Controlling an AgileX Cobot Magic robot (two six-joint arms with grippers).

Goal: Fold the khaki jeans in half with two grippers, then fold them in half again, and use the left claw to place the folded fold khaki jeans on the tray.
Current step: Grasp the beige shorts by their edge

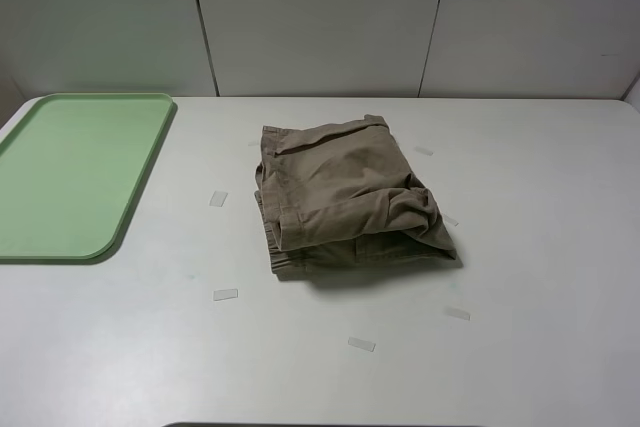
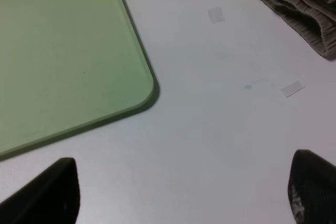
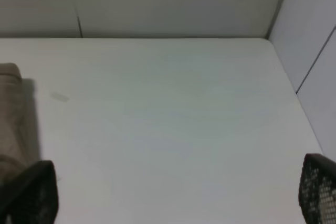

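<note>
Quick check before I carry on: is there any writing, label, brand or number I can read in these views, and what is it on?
No readable text in any view.
The shorts: no label or tag showing.
The tray: plain green, no print.
The tape bits on the table: blank.

The khaki jeans (image 1: 345,197) are soft matt cloth (creased, ribbed at the waistband); the tray (image 1: 70,177) is smooth pale-green plastic with a faint sheen, the table (image 1: 540,267) smooth, matt white.
</note>
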